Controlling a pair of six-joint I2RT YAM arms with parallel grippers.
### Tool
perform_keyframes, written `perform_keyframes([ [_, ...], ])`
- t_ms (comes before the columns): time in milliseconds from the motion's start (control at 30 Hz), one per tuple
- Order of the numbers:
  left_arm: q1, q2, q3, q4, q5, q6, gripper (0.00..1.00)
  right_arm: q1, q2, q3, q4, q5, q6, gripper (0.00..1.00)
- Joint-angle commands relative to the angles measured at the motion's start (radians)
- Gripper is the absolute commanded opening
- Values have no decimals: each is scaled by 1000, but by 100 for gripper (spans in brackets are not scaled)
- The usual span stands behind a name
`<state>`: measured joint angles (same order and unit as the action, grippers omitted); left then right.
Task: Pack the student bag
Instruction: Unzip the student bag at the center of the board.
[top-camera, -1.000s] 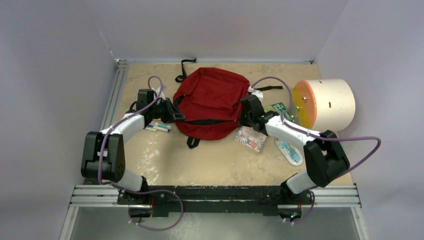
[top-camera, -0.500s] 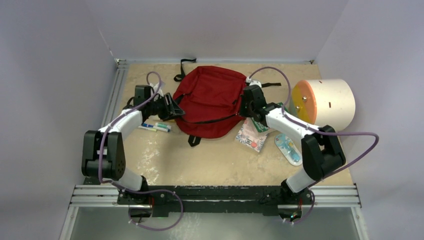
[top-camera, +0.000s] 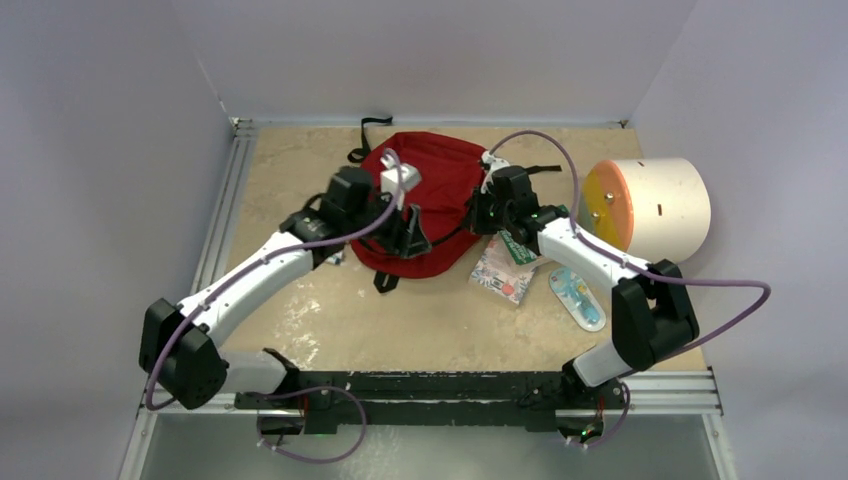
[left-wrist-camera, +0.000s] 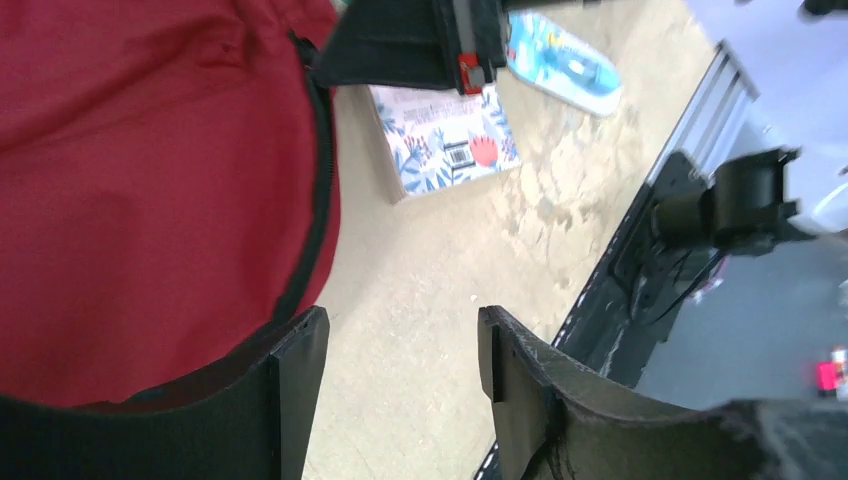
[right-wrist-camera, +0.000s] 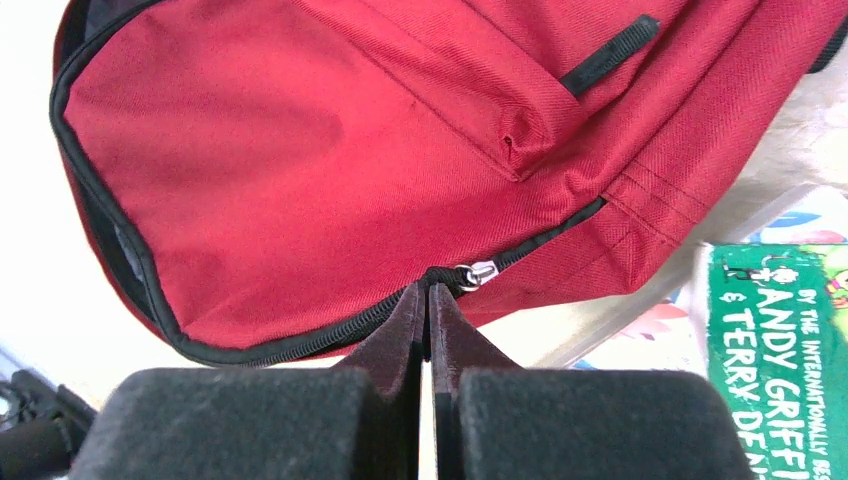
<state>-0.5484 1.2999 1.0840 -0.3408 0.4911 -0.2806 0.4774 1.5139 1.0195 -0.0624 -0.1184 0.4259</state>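
Note:
The student bag (top-camera: 432, 172) is a dark-red backpack lying flat at the back middle of the table. My right gripper (top-camera: 478, 215) is at its right edge. In the right wrist view the bag (right-wrist-camera: 300, 130) fills the frame, and the right gripper (right-wrist-camera: 428, 290) is shut, its tips pinched on the black zipper just beside the silver slider (right-wrist-camera: 480, 272). My left gripper (top-camera: 412, 240) hangs over the bag's near edge. In the left wrist view it (left-wrist-camera: 400, 320) stands open with nothing between its fingers, bare table below and the bag (left-wrist-camera: 150, 200) to its left.
A cream cylinder (top-camera: 655, 205) with an orange-yellow face lies at the right. A floral notebook (top-camera: 500, 277), a green book (top-camera: 520, 245) and a blue packet (top-camera: 578, 300) lie right of the bag. Black straps (top-camera: 372, 135) trail behind the bag. Walls close three sides.
My left gripper has opened and swung right, from the bag's left edge to above its near front. My right gripper has shifted slightly toward the back, still shut at the zipper.

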Motion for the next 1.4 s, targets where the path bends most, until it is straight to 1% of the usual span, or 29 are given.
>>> perform_keyframes([
  [0, -112, 60, 36, -20, -192, 116, 56, 1, -38, 24, 37, -126, 32, 0],
  [167, -142, 95, 47, 14, -241, 162, 56, -1, -80, 24, 58, -212, 61, 0],
  [333, -152, 138, 79, 8, -315, 230, 58, -5, -110, 16, 58, -279, 86, 0],
  [567, -163, 200, 108, 5, -364, 308, 58, -8, -128, -3, 81, -308, 93, 0],
  [667, -165, 227, 107, 8, -379, 316, 57, -9, -135, -10, 86, -313, 97, 0],
  [833, -169, 259, 90, 23, -374, 304, 41, -14, -140, -20, 95, -319, 105, 0],
  [867, -171, 264, 86, 25, -374, 302, 36, -15, -139, -21, 96, -320, 106, 0],
  [900, -171, 271, 82, 27, -373, 301, 28, -16, -139, -22, 96, -319, 108, 0],
  [967, -171, 274, 74, 28, -373, 299, 19, -19, -139, -22, 96, -304, 108, 0],
  [1033, -171, 270, 66, 28, -373, 298, 8, -21, -136, -22, 94, -259, 114, 0],
  [1067, -171, 266, 62, 27, -373, 296, 0, -24, -131, -18, 89, -220, 118, 0],
  [1233, -172, 231, 27, 37, -376, 288, 0, -31, -45, 58, 3, 43, 96, 0],
  [1367, -171, 215, 9, 39, -368, 288, 0, -39, 47, 124, -33, 158, 77, 0],
])
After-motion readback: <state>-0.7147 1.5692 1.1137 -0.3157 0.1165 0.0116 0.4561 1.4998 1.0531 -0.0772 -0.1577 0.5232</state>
